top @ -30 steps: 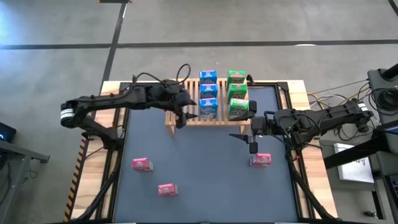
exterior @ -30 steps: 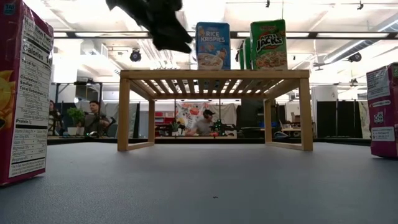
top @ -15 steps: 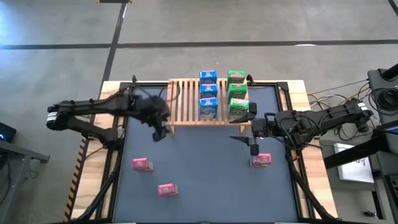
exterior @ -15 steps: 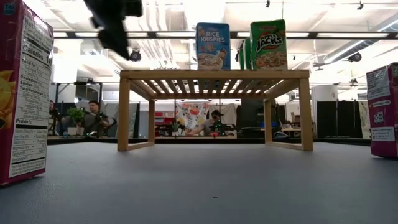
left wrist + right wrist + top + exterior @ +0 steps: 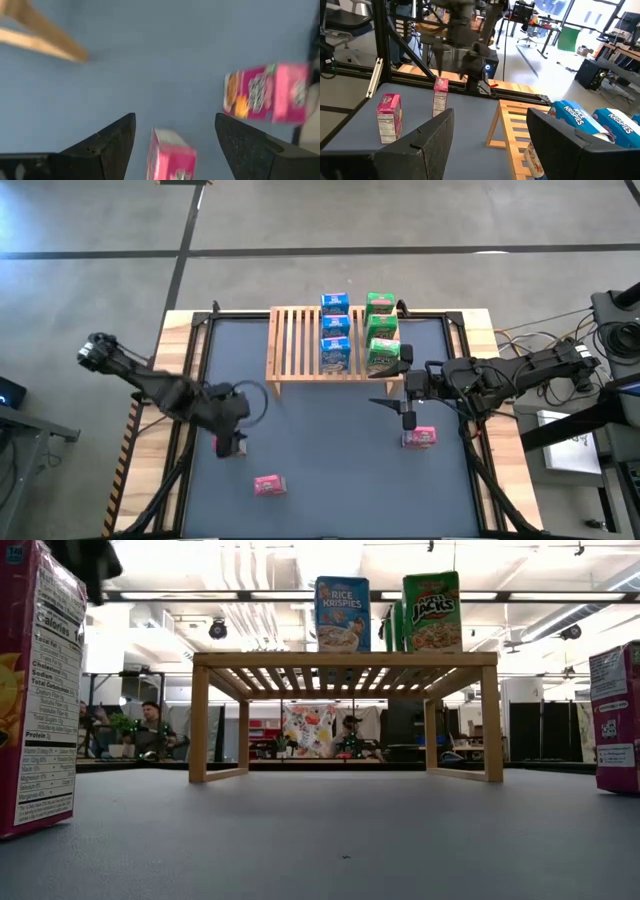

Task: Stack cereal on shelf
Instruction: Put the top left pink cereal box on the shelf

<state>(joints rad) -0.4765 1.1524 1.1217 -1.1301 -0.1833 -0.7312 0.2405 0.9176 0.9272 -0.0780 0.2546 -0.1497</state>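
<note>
Dark tabletop (image 5: 330,450) with the slatted wooden shelf (image 5: 295,345) at 12 o'clock, carrying three blue (image 5: 335,330) and three green cereal boxes (image 5: 381,330). Left gripper (image 5: 232,442), fingers apart, has swung from the shelf to 8 o'clock, above a pink box (image 5: 172,160): next pickup likely. Right gripper (image 5: 407,418), fingers apart, waits above another pink box (image 5: 420,437) at 4 o'clock.

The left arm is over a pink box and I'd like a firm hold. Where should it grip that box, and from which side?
Come straight down from above and close across the two broad faces near the top of the upright pink box. It stands narrow on the table, and the left gripper, fingers open, is still above it.
</note>
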